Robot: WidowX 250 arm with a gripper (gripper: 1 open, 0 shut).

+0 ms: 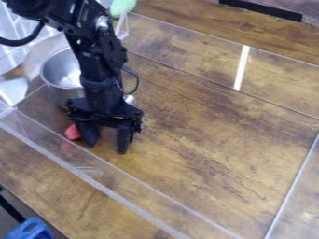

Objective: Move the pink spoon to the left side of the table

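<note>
The pink spoon lies on the dark wood table near the left front acrylic wall. Only its red-pink handle end shows; the rest is hidden behind the gripper. My black gripper points down with its fingers spread apart, right over and just right of the spoon. Its left finger is beside the handle. I cannot tell whether the fingertips touch the table. Nothing is held.
A round steel pot stands behind the arm at the left. A green object sits at the top edge. Clear acrylic walls border the table. A white cloth lies outside at the far left.
</note>
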